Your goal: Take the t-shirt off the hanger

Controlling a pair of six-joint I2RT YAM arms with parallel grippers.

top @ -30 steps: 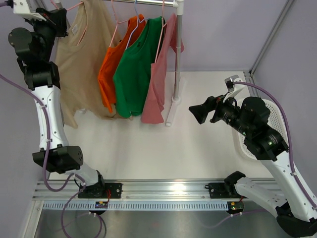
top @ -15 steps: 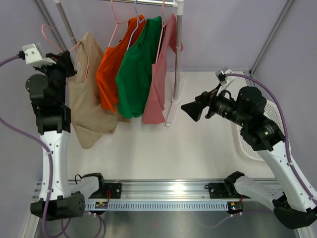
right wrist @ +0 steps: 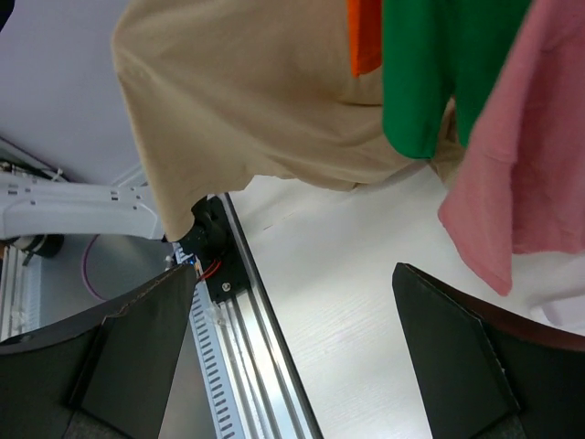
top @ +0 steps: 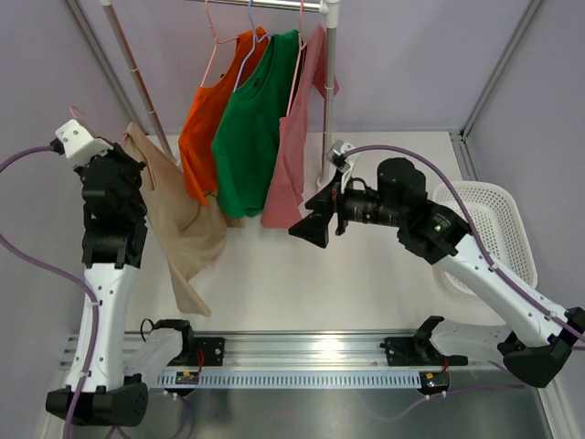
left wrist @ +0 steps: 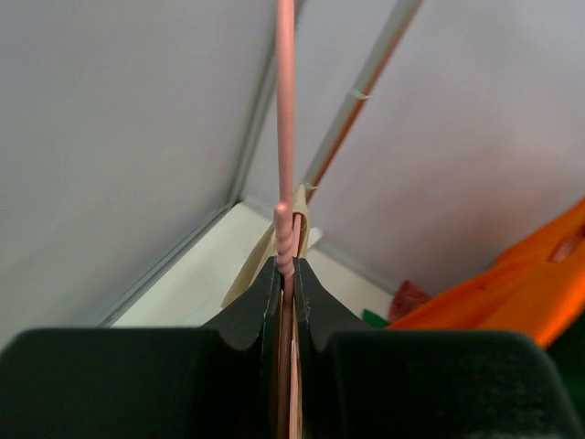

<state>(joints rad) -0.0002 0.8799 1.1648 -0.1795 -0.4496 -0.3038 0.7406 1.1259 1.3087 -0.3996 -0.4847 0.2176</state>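
**Left clamps hanger, right open and aimed at shirt**

Left gripper (left wrist: 285,274) is clamped tight on the neck of the thin pink wire hanger (left wrist: 285,137), just under the twisted part, hook sticking up past the fingertips. That grip keeps the hanger steady and leaves both shoulders free for pulling.

Beige cotton t-shirt (top: 178,229) is on that hanger. It drapes down below the left gripper with its hem near the tabletop, off the metal clothes rail (top: 274,5) and apart from the orange shirt (top: 203,128), green shirt (top: 251,128) and pink shirt (top: 288,165) hung there. Likely held aside so only one garment gets grabbed.

Right gripper (top: 311,224) has its jaws spread wide and holds nothing. In the wrist view the beige fabric is ahead of its fingers, not touching. Likely open to pinch the cloth and drag it off.

White plastic basket (top: 494,219) sits behind the right gripper, probably the drop spot.

Shirt not yet off.
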